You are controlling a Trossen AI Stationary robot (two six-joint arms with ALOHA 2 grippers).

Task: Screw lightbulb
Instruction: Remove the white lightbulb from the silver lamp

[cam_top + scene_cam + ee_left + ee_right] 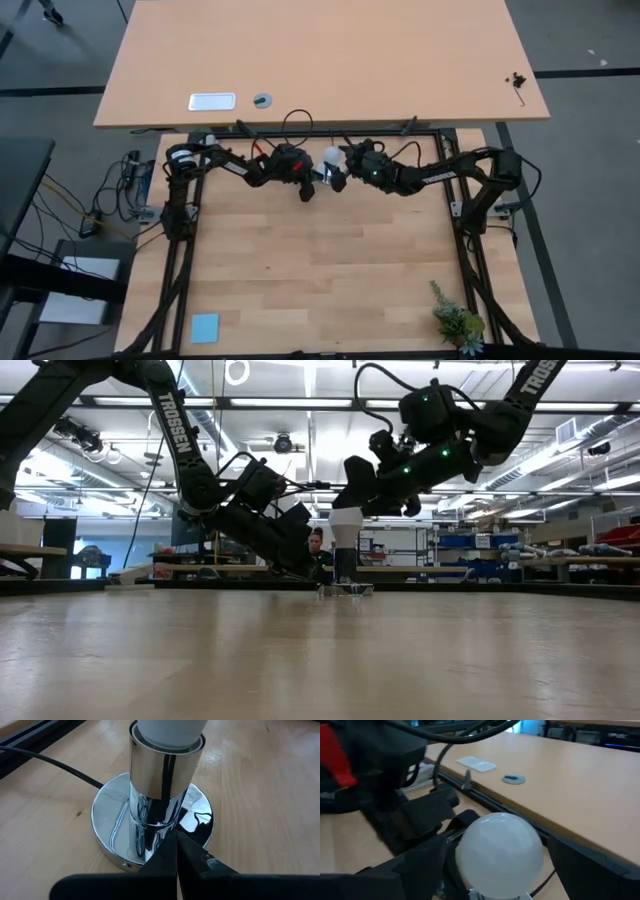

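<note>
The bulb stands upright in the socket, near the middle of the table's far edge. Its white globe is uppermost. The neck of the bulb enters the top of the socket's chrome sleeve. The sleeve rises from a round chrome base that lies flat on the wood. A black cord leaves the base toward the far edge.

Left gripper: low at the table surface, just beside the base on the left side of the bulb. The fingers are fully closed against each other and hold nothing. Their tips lie at the rim of the base, at the foot of the sleeve. Whether they touch the metal cannot be determined.

Right gripper: positioned at the bulb from the right side, above the socket. The fingers are spread wide, one on each side of the globe. In the right wrist view the globe sits between the two dark fingers with a gap visible on at least one side. The bulb is not clamped.

In the low view both arms angle down from above and meet at the bulb.

A blue square lies near the near-left corner. A small plant stands near the near-right corner.
</note>
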